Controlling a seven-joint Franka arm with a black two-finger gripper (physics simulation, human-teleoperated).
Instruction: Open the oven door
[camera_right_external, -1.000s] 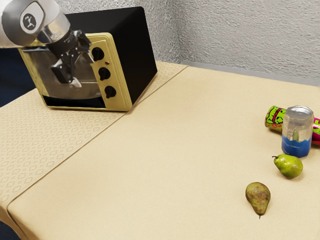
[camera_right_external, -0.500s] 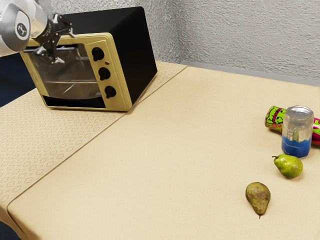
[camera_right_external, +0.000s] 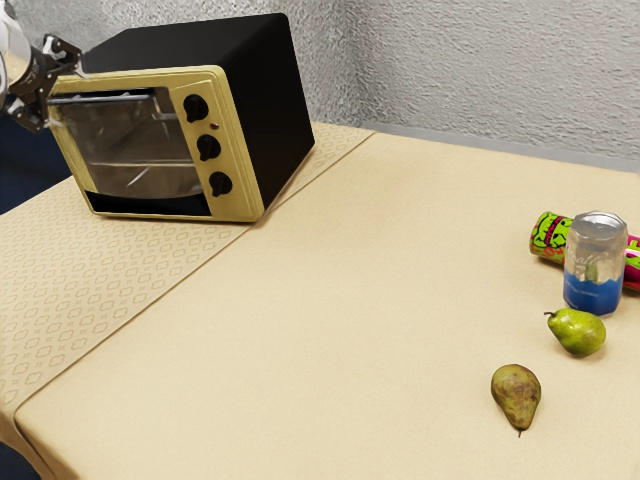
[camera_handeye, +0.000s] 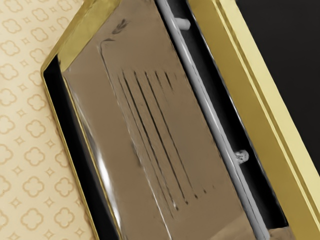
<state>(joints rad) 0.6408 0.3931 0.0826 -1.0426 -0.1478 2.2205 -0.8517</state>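
Gripper (camera_right_external: 62, 99) open nr boxy gold-framed oven (camera_right_external: 268, 100), glassy door (camera_right_external: 140, 145) w/ smooth gry rod handle (camera_handeye: 201, 92)

Oven (camera_right_external: 272, 110) and pears (camera_right_external: 577, 333) suggest a home kitchen

The exterior view looks down from a raised spot, across the table (camera_right_external: 320, 330) toward the wall (camera_right_external: 490, 80), with the oven (camera_right_external: 280, 110) farther off at the frame's upper left. The wrist view faces the oven's front from close up, rolled aslant, probably looking downward. Both take in the door glass (camera_right_external: 135, 145), its handle (camera_handeye: 205, 100) and patterned cloth (camera_handeye: 35, 127).
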